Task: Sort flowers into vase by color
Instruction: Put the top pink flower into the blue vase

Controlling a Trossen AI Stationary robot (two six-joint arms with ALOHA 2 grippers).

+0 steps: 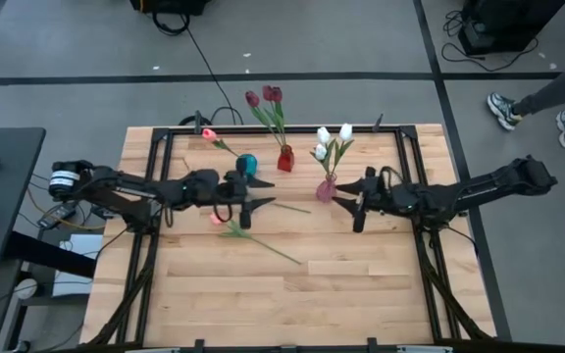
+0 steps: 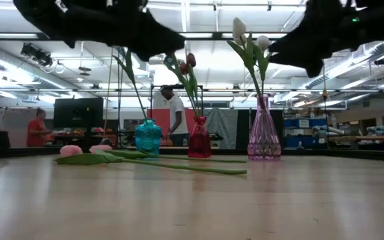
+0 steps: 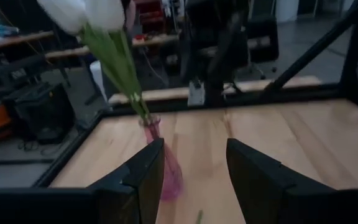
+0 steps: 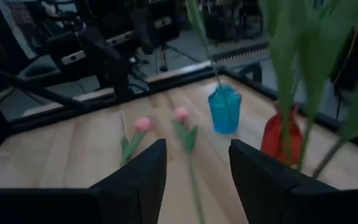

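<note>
Three vases stand near the table's far edge: a blue vase with one pink tulip, a red vase with dark red tulips, and a pink vase with white tulips. Two more pink tulips lie flat on the wood; in the low view their heads point left. My left gripper is open above them and faces the pink vase. My right gripper is open beside the pink vase and faces the lying tulips.
Black frame rails run along the table's far and side edges. Bare wood fills the near half of the table. A person's legs show on the floor beyond the far right corner. People stand in the room behind.
</note>
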